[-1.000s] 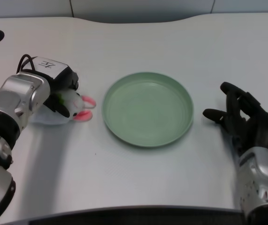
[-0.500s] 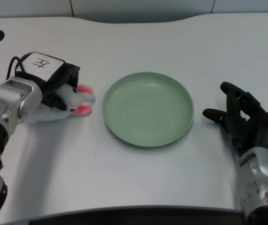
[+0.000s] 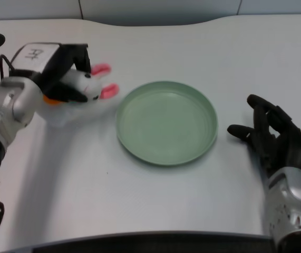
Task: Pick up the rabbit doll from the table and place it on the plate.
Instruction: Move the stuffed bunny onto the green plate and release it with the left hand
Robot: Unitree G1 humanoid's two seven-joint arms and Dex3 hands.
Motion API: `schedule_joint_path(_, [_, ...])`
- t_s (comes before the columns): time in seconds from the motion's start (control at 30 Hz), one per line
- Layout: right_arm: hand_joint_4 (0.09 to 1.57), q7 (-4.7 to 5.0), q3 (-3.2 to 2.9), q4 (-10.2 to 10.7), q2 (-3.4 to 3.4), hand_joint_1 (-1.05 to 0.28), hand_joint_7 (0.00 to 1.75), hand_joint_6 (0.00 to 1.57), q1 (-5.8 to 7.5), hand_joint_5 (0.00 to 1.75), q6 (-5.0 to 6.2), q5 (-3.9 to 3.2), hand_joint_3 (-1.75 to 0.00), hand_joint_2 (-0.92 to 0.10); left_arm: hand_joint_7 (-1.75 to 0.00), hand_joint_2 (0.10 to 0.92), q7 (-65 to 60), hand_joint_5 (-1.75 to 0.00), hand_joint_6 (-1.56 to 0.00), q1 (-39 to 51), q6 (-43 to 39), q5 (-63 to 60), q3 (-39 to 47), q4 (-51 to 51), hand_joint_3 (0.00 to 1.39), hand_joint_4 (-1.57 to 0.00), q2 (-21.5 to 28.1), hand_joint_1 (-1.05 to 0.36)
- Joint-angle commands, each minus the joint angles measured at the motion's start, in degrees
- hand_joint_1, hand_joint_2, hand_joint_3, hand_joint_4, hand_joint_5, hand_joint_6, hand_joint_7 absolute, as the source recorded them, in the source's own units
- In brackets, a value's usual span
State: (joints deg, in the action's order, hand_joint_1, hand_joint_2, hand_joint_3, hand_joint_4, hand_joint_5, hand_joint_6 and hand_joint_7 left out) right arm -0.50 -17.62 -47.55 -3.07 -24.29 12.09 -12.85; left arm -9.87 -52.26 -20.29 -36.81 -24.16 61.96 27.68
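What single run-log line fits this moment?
phase: carry | left hand: holds rabbit doll above table | plate: empty, right of doll

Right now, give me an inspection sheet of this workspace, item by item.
Surface: white table, bare where it shows, with dark round holes at the far left and far right corners.
Job's things: rabbit doll, white with pink ears, held left of the plate, ears toward it; green plate at centre, nothing in it.
Clutter: nothing seen.
Hands: left hand grips the rabbit doll, black fingers wrapped around its body; right hand rests right of the plate, holding nothing.
Cables: a black cable loops at the left wrist.
Surroundings: a grey wall band beyond the table's far edge.
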Motion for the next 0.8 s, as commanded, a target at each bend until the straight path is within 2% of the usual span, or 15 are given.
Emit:
schedule_joint_path(0.03, [0.71,0.71,0.09,-0.60,-0.10,-0.32,0.46,0.68,-0.67,1.01,-0.21,0.18,-0.31,-0.92,-1.75,0.898,2.64,-1.75,-0.58,-1.66,-0.44,0.61,0.55,-4.04,0.04,-0.81,0.56,-0.09])
schedule_joint_path(0.13, [0.69,1.52,0.40,-0.37,-0.12,-0.31,0.45,0.67,-0.79,1.00,-0.86,0.63,-0.32,-0.92,-1.75,0.880,2.73,-1.75,-0.61,-2.28,-1.12,0.01,0.16,-5.67,0.03,-0.84,-0.36,-0.09])
schedule_joint_path(0.2, [0.70,1.33,0.38,-0.46,-0.03,-0.31,0.45,0.67,-0.77,1.01,-0.50,0.57,-0.33,-0.92,-1.73,0.870,4.37,-1.75,-0.58,-3.24,0.10,-0.45,-0.40,-6.83,0.02,-0.81,-1.37,-0.13])
schedule_joint_path(0.3, [0.72,0.99,0.01,-0.76,0.33,-0.30,0.45,0.68,-0.81,1.01,-0.15,0.08,-0.33,-0.92,-1.73,0.865,5.80,-1.75,-0.58,-4.40,1.65,-1.52,-1.40,-8.44,0.01,-0.79,-2.95,-0.16])
schedule_joint_path(0.43, [0.72,0.75,0.19,-0.45,0.54,-0.31,0.44,0.68,-0.52,1.01,0.30,0.18,-0.32,-0.92,-1.73,0.867,6.66,-1.75,-0.61,-5.40,2.94,-2.83,-2.45,-9.66,0.01,-0.83,-5.63,-0.14])
schedule_joint_path(0.5, [0.73,0.65,0.13,-0.28,0.66,-0.31,0.45,0.69,-0.42,1.01,0.26,0.03,-0.32,-0.92,-1.56,0.861,7.29,-1.75,-0.67,-5.93,3.98,-3.42,-3.06,-9.96,0.01,-0.81,-6.92,-0.15])
schedule_joint_path(0.53, [0.73,0.65,0.13,-0.23,0.69,-0.31,0.45,0.70,-0.40,1.01,0.21,0.02,-0.32,-0.92,-1.60,0.867,7.42,-1.75,-0.66,-6.16,4.60,-3.60,-3.34,-10.05,0.01,-0.81,-7.75,-0.16])
schedule_joint_path(0.57, [0.73,0.68,0.18,-0.15,0.71,-0.31,0.45,0.70,-0.38,1.01,0.18,0.05,-0.32,-0.92,-1.47,0.859,6.90,-1.75,-0.68,-6.25,4.20,-3.79,-3.67,-9.95,0.01,-0.82,-8.58,-0.16])
schedule_joint_path(0.63, [0.73,0.36,0.09,-0.38,0.75,-0.31,0.45,0.70,-0.41,1.02,0.44,-0.16,-0.31,-0.92,-1.33,0.850,6.58,-1.75,-0.74,-6.54,3.68,-4.24,-4.38,-9.39,0.01,-0.83,-10.04,-0.15])
schedule_joint_path(0.67, [0.73,0.38,0.07,-0.45,0.76,-0.31,0.45,0.70,-0.45,1.02,0.42,-0.22,-0.30,-0.92,-1.39,0.856,6.19,-1.75,-0.74,-6.68,3.09,-4.40,-4.69,-8.85,0.01,-0.84,-10.70,-0.15])
schedule_joint_path(0.7, [0.73,0.52,0.10,-0.37,0.82,-0.31,0.45,0.70,-0.45,1.02,0.34,-0.20,-0.30,-0.92,-1.59,0.872,5.88,-1.75,-0.68,-6.80,2.94,-4.53,-4.96,-8.35,0.01,-0.86,-11.44,-0.14])
schedule_joint_path(0.8, [0.73,0.94,0.21,-0.27,0.94,-0.31,0.45,0.71,-0.42,1.03,0.32,0.01,-0.30,-0.92,-1.73,0.907,5.82,-1.75,-0.66,-7.30,2.74,-4.63,-5.77,-6.74,0.03,-0.88,-13.69,-0.15])
